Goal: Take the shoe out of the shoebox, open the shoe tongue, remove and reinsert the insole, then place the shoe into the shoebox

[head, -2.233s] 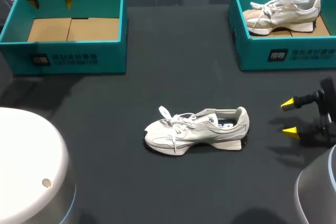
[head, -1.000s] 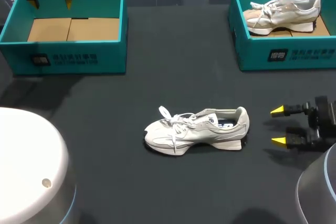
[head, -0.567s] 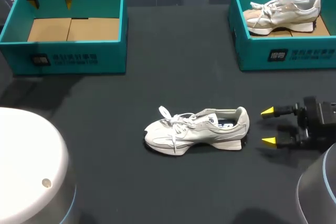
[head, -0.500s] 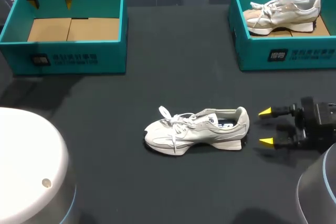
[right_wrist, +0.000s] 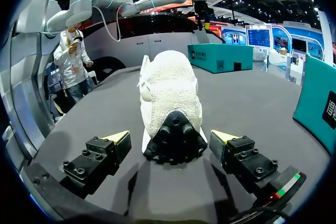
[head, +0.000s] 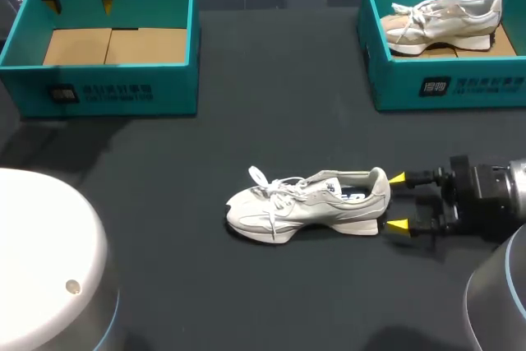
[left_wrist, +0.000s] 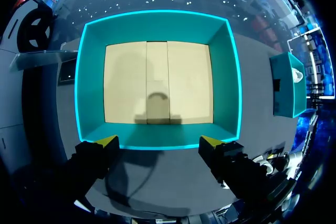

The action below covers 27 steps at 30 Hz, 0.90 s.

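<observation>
- Dark matte tabletop (head: 271, 104) fills the scene; at its near corners stand a white rounded robot base (head: 41, 260) on the left and a grey rounded robot base (head: 497, 302) on the right.
- Near the middle, towards the near side, a pale grey lace-up sneaker (head: 308, 203) stands upright on its sole outside both boxes. Its toe points to the robot's left, and its collar is open to show a dark lining.
- Right gripper (head: 396, 201) lies low over the table just behind the sneaker's heel. Its yellow-tipped fingers are spread wide, one on each side of the heel. From the right wrist, the black lugged heel sits in the gap between them. No contact can be made out.
- Further back on the right, a teal cardboard shoebox (head: 444, 88) holds a second pale sneaker (head: 444, 18) on its tan floor, toe to the left.
- Further back on the left, another teal cardboard shoebox (head: 107, 88) shows its tan cardboard floor flaps (left_wrist: 157, 82).
- Left gripper (head: 80, 6) hangs above that box's near side. Its fingers are spread apart with only air between them.
</observation>
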{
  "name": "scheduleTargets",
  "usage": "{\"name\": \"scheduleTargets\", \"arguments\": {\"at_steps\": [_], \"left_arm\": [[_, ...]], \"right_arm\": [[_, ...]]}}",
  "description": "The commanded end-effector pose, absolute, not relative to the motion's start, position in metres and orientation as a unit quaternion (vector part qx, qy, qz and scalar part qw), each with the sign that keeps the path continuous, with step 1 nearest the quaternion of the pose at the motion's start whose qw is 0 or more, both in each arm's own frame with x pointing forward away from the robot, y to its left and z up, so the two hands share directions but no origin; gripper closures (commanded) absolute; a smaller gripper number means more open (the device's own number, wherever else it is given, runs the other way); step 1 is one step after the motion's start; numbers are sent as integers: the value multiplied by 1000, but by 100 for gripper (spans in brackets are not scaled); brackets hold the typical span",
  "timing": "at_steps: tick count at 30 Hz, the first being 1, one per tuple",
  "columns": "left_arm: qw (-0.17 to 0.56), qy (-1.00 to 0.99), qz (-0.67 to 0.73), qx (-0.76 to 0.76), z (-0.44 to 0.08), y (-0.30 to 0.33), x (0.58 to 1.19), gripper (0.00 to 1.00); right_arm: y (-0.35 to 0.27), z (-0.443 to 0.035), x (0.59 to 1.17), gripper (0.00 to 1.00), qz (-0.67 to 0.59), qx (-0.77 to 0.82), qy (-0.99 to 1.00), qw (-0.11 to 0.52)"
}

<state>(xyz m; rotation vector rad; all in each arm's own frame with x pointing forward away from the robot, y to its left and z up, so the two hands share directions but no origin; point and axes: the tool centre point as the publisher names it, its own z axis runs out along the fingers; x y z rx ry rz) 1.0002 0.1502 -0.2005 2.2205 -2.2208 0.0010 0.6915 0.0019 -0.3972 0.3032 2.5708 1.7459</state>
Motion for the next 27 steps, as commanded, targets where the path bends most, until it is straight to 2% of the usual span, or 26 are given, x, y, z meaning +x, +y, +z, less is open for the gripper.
{"name": "scheduleTargets", "arguments": {"at_steps": [1, 27], "left_arm": [[0, -707, 0, 707, -200, 150, 1000, 0], [0, -707, 0, 707, -200, 150, 1000, 0]], "right_arm": [[9, -401, 696, 0, 564, 90, 821, 9], [49, -411, 698, 0, 582, 56, 811, -12]]}}
